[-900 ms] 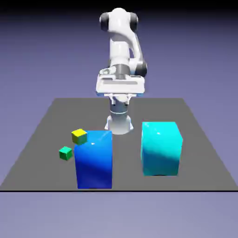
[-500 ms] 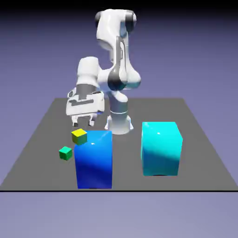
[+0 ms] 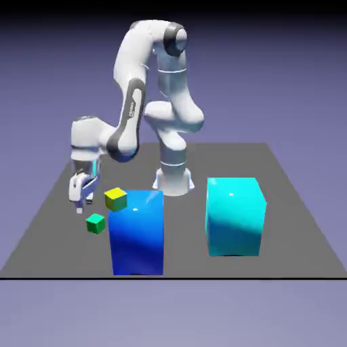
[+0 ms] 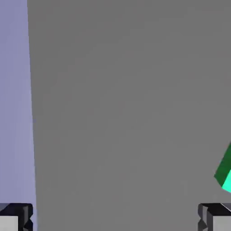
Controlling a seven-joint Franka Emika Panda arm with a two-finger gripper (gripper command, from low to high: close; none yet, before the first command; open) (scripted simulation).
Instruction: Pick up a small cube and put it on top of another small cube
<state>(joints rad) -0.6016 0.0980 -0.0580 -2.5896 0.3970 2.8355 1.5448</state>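
Observation:
The tiny green cube (image 3: 95, 223) lies on the grey table, toward the exterior view's left. The tiny yellow cube (image 3: 116, 198) sits on top of the tall blue block, at its left edge. My gripper (image 3: 83, 201) hangs low over the table, a little behind and to the left of the green cube and left of the yellow one. In the hand view its two fingertips stand wide apart at the bottom corners, so my gripper (image 4: 115, 221) is open and holds nothing. Only a sliver of the green cube (image 4: 225, 173) shows at that view's right edge.
A tall blue block (image 3: 137, 232) stands right beside the green cube and under the yellow one. A large cyan block (image 3: 234, 215) stands further toward the exterior view's right. The table's edge (image 4: 30, 113) runs down the hand view's left side, with the backdrop beyond it.
The arm has swung from over the table's middle to the exterior view's left and dropped low, bringing the gripper down close behind the green cube. The cubes and blocks have not moved.

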